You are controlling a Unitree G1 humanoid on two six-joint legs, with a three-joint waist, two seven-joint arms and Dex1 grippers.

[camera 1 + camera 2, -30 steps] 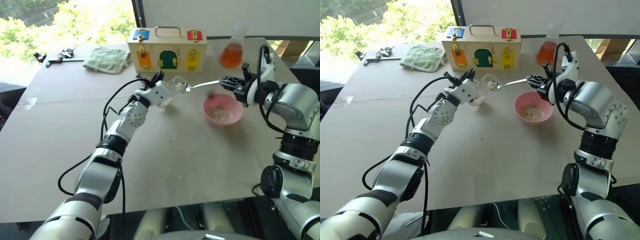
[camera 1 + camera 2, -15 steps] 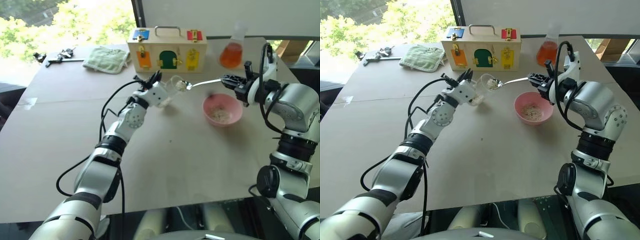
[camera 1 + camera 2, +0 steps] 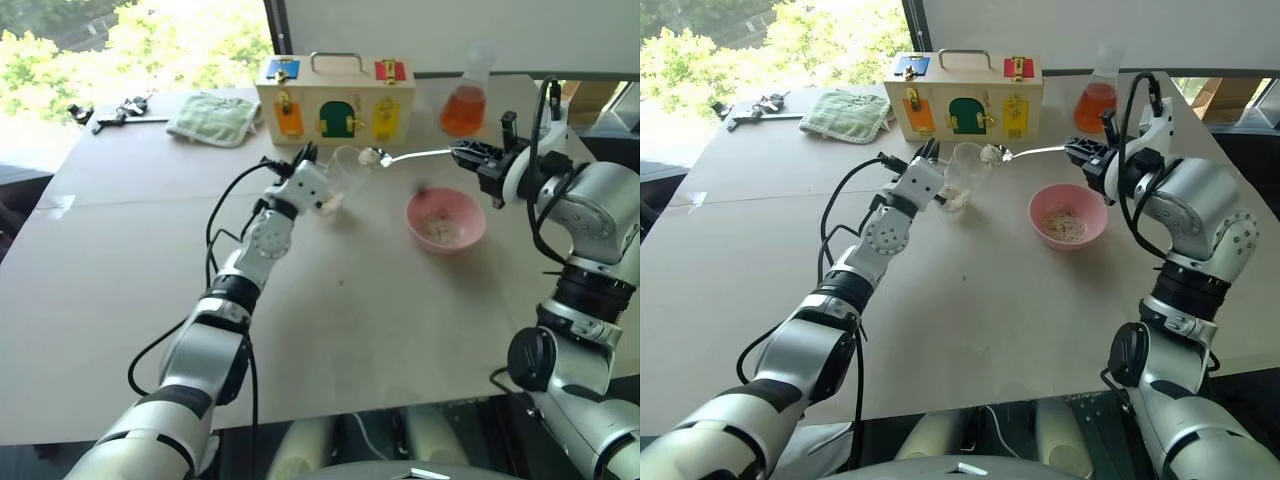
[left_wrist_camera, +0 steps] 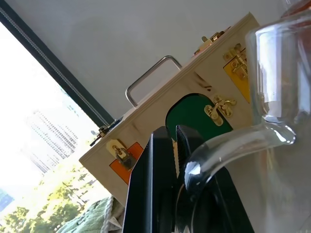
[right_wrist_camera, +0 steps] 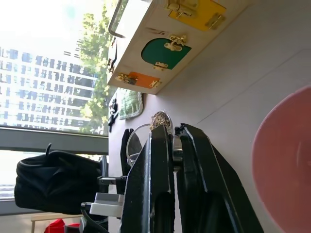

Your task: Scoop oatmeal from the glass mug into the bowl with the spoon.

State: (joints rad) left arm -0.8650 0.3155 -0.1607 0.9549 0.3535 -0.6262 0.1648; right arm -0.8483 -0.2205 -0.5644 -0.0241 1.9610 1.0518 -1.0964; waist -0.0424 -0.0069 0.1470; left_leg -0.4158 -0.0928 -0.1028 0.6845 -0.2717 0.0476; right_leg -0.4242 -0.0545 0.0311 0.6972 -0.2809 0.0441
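Note:
My left gripper (image 3: 312, 186) is shut on the handle (image 4: 228, 145) of the glass mug (image 3: 965, 166), holding it tilted toward the spoon just above the table, in front of the wooden box. My right gripper (image 3: 470, 156) is shut on the handle end of the spoon (image 3: 415, 154). The spoon lies about level in the air. Its oval end (image 3: 992, 153) carries a small clump of oatmeal and hovers just right of the mug's rim. The pink bowl (image 3: 446, 219) sits on the table below and right of the spoon, with some oatmeal (image 3: 1065, 224) in it.
A wooden latch box (image 3: 335, 96) stands behind the mug. A conical flask of orange liquid (image 3: 462, 104) is at the back right, close behind my right gripper. A green cloth (image 3: 212, 118) and small tools (image 3: 115, 112) lie at the back left.
The spoon has lifted out of the mug with oatmeal on it and moved slightly up and right. The mug has turned a little more upright but is still tilted toward the spoon.

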